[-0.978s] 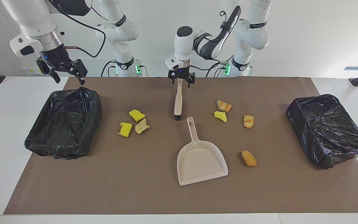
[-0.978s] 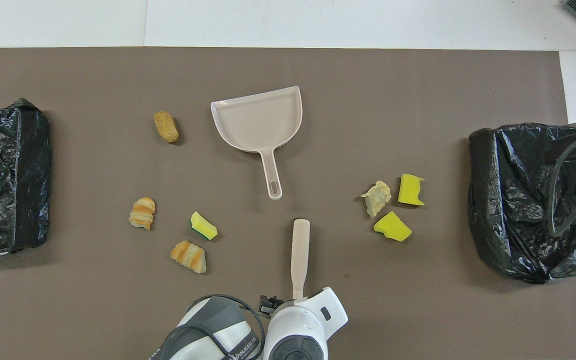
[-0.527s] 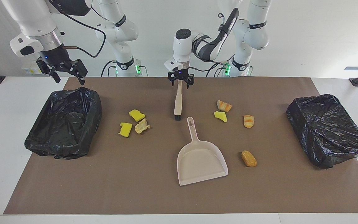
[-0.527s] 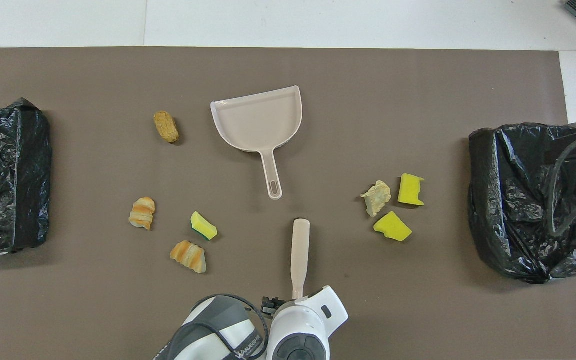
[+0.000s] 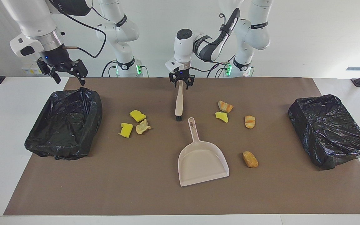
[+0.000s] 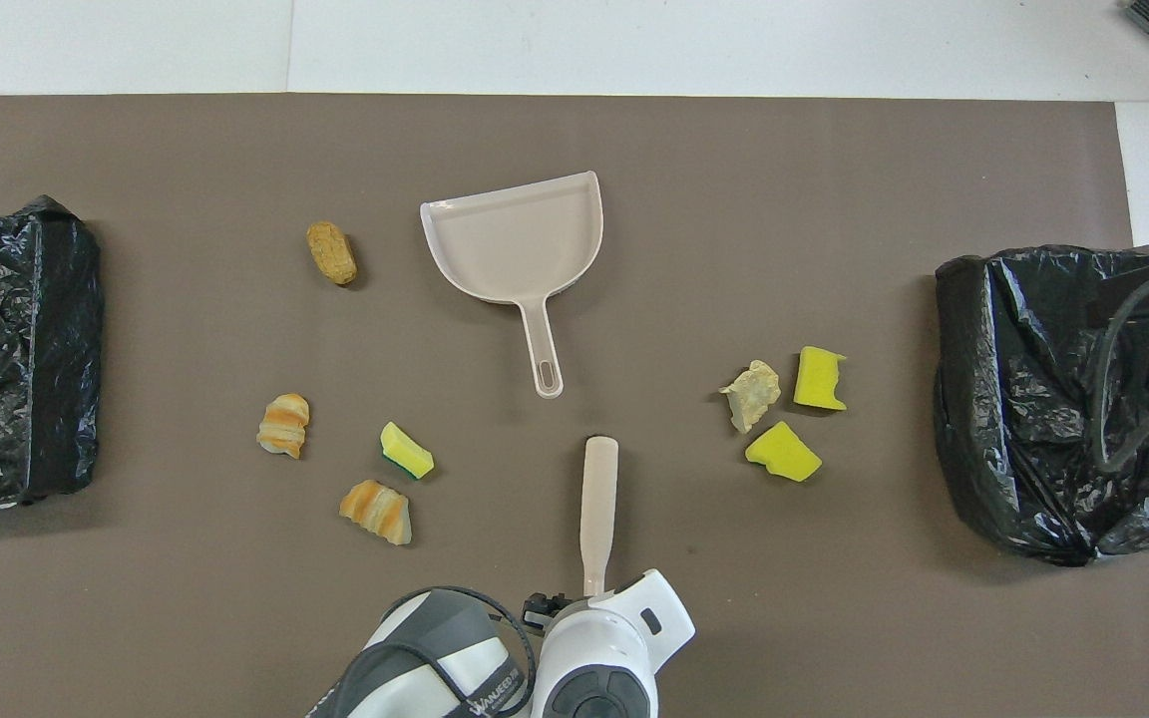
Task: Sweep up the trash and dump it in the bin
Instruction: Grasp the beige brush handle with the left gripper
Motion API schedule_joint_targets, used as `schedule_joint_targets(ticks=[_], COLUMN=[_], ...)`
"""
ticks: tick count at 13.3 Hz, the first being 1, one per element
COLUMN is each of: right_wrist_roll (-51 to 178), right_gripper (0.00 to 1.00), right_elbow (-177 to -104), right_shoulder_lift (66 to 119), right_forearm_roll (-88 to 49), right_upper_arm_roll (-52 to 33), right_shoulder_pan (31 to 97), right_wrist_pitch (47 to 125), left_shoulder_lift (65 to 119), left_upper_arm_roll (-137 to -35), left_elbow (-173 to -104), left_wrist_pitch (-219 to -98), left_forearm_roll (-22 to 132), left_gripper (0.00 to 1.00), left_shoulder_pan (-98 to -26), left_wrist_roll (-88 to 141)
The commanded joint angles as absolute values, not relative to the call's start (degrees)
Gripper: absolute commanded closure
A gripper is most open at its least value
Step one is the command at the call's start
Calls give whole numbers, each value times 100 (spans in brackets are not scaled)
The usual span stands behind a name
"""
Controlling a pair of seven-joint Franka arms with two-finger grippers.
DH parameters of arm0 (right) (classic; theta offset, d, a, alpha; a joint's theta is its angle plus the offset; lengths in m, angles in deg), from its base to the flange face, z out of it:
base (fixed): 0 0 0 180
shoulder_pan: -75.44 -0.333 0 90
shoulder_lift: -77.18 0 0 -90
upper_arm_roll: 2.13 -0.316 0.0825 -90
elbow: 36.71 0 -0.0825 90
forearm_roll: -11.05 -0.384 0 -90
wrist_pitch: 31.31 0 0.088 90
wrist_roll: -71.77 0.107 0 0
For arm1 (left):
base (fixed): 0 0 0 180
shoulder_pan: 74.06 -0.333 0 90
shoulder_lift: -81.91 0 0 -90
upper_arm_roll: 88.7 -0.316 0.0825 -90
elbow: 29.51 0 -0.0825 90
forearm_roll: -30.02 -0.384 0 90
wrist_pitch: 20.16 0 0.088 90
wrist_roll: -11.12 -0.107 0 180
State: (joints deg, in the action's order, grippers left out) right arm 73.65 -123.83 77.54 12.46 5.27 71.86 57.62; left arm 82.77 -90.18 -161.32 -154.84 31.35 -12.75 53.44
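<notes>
A beige brush point(image 5: 178, 104) lies on the brown mat, bristles toward the beige dustpan point(image 5: 202, 162). My left gripper point(image 5: 181, 83) is low over the brush handle's end, open, with a finger on each side of it. Three scraps, two yellow sponge chunks point(image 5: 137, 115) and a tan lump point(image 5: 142, 127), lie toward the right arm's end. A yellow chunk point(image 5: 222, 117) and three orange-brown lumps point(image 5: 250, 159) lie toward the left arm's end. My right gripper point(image 5: 69, 80) is open and empty, raised over the edge of a black-lined bin point(image 5: 94, 106).
A second black-lined bin point(image 5: 330, 131) stands at the left arm's end of the mat. In the overhead view the left arm's wrist point(image 6: 604, 658) covers the brush handle's end, and the right arm's cables point(image 6: 1133, 379) hang over its bin.
The left arm's wrist has shifted slightly and its gripper has settled a little lower around the handle's end. The brush, dustpan, scraps and right arm have not moved.
</notes>
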Motion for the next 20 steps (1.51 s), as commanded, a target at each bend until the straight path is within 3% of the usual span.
schedule_joint_targets(ticks=[1, 3, 5, 6, 11, 20], right_wrist_roll=[7353, 7353, 7353, 7353, 7353, 7353], right_gripper=[0, 0, 0, 0, 0, 0], right_elbow=[-12521, -12521, -12521, -12521, -12521, -12521], right_shoulder_lift=[7621, 7621, 7621, 7621, 7621, 7621], right_forearm_roll=[1175, 1175, 1175, 1175, 1175, 1175], right_upper_arm_roll=[534, 534, 534, 534, 534, 534], right_shoulder_pan=[7183, 7183, 7183, 7183, 7183, 7183], right_wrist_pitch=[5798, 5798, 5798, 5798, 5798, 5798], left_shoulder_lift=[8235, 8235, 8235, 8235, 8069, 7542], left_upper_arm_roll=[-9116, -9116, -9116, -9116, -9160, -9187], left_elbow=[-16223, -16214, -16197, -16188, -16066, -15363], left_wrist_pitch=[-15560, -15542, -15498, -15489, -15131, -12969], left_forearm_roll=[3125, 3125, 3125, 3125, 3134, 3134], left_gripper=[64, 70, 96, 100, 100, 100], left_shoulder_pan=[-1149, -1149, -1166, -1184, -1298, -1622], left_wrist_roll=[5428, 5428, 5428, 5419, 5419, 6377])
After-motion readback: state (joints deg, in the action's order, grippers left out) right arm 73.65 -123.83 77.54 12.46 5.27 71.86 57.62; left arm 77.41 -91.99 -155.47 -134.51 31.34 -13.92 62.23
